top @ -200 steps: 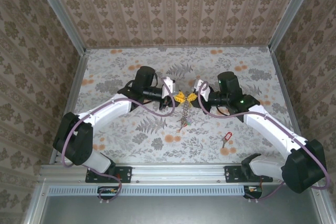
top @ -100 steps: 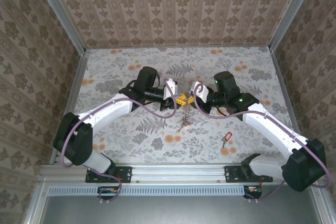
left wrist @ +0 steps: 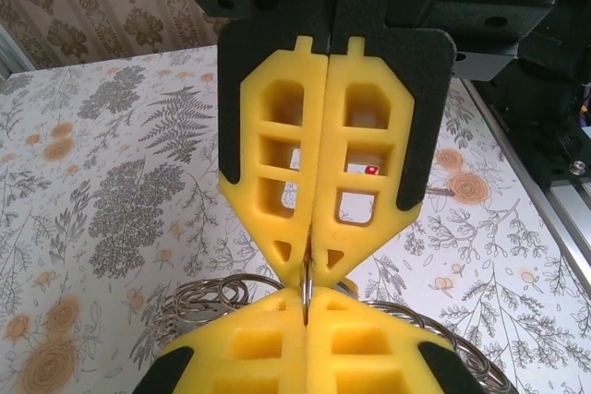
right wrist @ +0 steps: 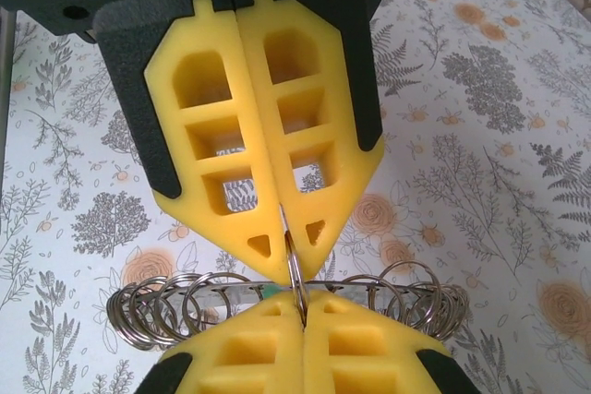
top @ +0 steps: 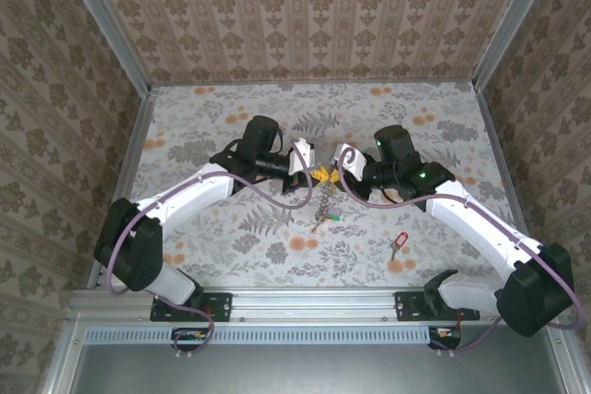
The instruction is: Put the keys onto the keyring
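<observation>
Floral tabletop [top: 240, 246]; our left gripper [top: 317, 174] just clamped opposite right gripper [top: 338, 175], both pinching keyring [top: 323, 202]; red key [top: 399, 243] awaits threading.

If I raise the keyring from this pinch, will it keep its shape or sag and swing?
Likely floppy: the keyring is a chain of wire rings sagging from the left gripper and right gripper. Probably swings, since keys hang at its low end. Thin wire may slip.
</observation>
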